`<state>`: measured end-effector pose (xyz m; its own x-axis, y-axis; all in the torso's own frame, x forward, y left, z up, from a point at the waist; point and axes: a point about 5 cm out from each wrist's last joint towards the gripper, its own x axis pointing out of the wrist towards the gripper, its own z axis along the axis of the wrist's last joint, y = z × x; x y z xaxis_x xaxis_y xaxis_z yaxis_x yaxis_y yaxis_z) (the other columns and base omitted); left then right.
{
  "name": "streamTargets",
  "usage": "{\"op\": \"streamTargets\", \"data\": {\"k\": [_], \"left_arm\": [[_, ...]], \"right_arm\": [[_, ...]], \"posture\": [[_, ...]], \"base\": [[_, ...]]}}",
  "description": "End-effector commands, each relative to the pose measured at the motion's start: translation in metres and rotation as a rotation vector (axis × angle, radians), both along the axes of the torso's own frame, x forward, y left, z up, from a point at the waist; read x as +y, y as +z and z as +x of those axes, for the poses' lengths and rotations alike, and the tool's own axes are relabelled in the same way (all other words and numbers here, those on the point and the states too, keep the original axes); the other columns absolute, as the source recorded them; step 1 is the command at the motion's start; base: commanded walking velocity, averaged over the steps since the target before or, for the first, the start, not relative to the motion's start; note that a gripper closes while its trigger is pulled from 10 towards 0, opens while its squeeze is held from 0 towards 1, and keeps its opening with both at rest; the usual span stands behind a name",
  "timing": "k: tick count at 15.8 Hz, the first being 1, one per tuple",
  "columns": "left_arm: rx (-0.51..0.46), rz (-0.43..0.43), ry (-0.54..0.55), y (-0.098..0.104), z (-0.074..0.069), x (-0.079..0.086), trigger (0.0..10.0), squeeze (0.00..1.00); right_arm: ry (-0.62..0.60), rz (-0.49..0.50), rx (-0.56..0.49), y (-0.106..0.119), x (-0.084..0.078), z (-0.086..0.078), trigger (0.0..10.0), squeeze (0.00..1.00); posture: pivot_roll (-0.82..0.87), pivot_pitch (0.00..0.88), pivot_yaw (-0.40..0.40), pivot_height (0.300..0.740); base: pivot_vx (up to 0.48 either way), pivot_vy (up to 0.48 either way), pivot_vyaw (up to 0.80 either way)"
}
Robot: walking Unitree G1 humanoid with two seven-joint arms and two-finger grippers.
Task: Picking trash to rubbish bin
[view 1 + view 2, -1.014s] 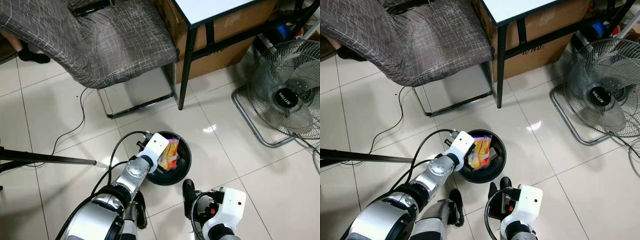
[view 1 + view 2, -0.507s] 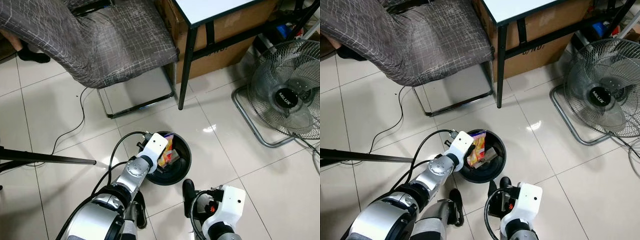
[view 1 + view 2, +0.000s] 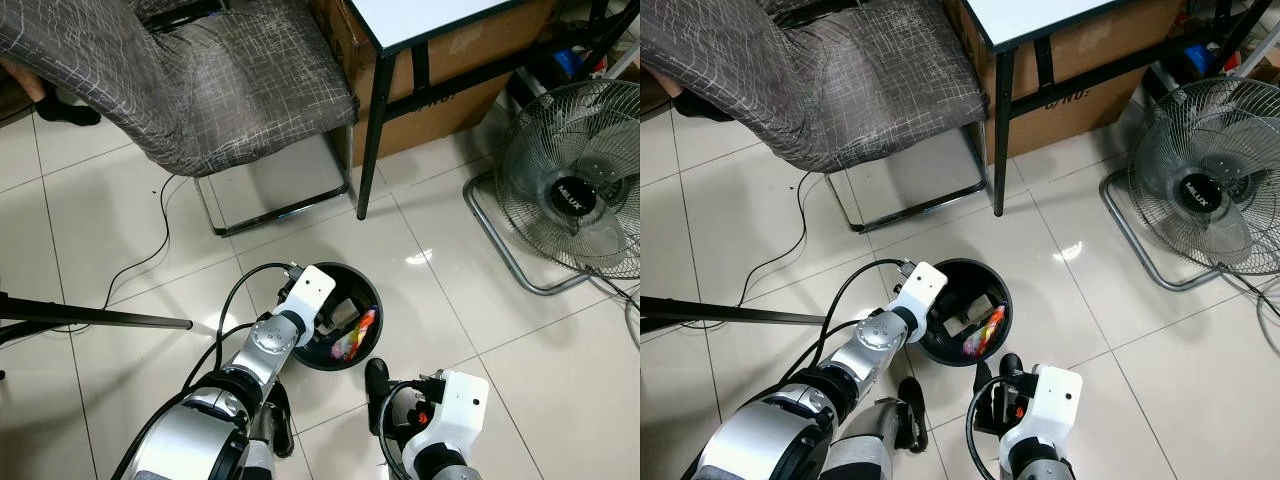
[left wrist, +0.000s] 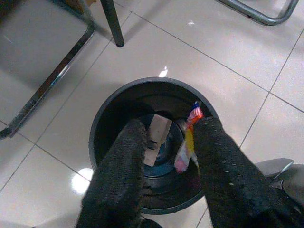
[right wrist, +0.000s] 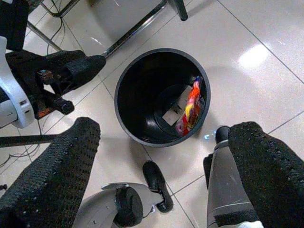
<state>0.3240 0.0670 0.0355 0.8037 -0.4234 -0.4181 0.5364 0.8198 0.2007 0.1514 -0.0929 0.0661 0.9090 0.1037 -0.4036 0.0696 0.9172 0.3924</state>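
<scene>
Black plastic, round and open-topped: the rubbish bin (image 3: 375,300) we record standing on the pale glossy floor tiles (image 3: 120,230), near the robot's feet. Inside it, against the right-hand wall, we list one red and yellow crinkled snack wrapper (image 5: 192,106), standing on edge beside a pale flat scrap of card (image 5: 173,111) on the bin's bottom. The left gripper (image 4: 166,156) we find poised over the bin's left rim, its two black fingers spread apart with nothing between them. The right gripper (image 5: 161,156) hangs low on the near side of the bin, fingers wide and empty. Farther off we note a grey cross-hatched fabric chair (image 3: 200,80), a black-legged white-topped table (image 3: 420,30) and, at far right, a wire-caged floor fan (image 3: 575,195).
</scene>
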Motion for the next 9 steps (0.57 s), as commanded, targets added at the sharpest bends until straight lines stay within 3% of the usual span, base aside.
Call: {"op": "streamTargets", "data": {"k": [1, 9], "left_arm": [[0.067, 0.010, 0.005, -0.0150, -0.0110, 0.0037, 10.0, 1.00], [0.032, -0.024, 0.025, -0.0060, -0.0035, 0.0062, 10.0, 1.00]], "right_arm": [[-0.003, 0.066, -0.009, 0.0055, 0.0145, 0.0078, 10.0, 0.00], [0.012, 0.050, -0.020, 0.0036, 0.0102, 0.0135, 10.0, 0.00]], "posture": [[-0.13, 0.422, 0.065, 0.740], [-0.10, 0.383, 0.060, 0.740]], "base": [[0.000, 0.000, 0.00], [0.000, 0.000, 0.00]]}}
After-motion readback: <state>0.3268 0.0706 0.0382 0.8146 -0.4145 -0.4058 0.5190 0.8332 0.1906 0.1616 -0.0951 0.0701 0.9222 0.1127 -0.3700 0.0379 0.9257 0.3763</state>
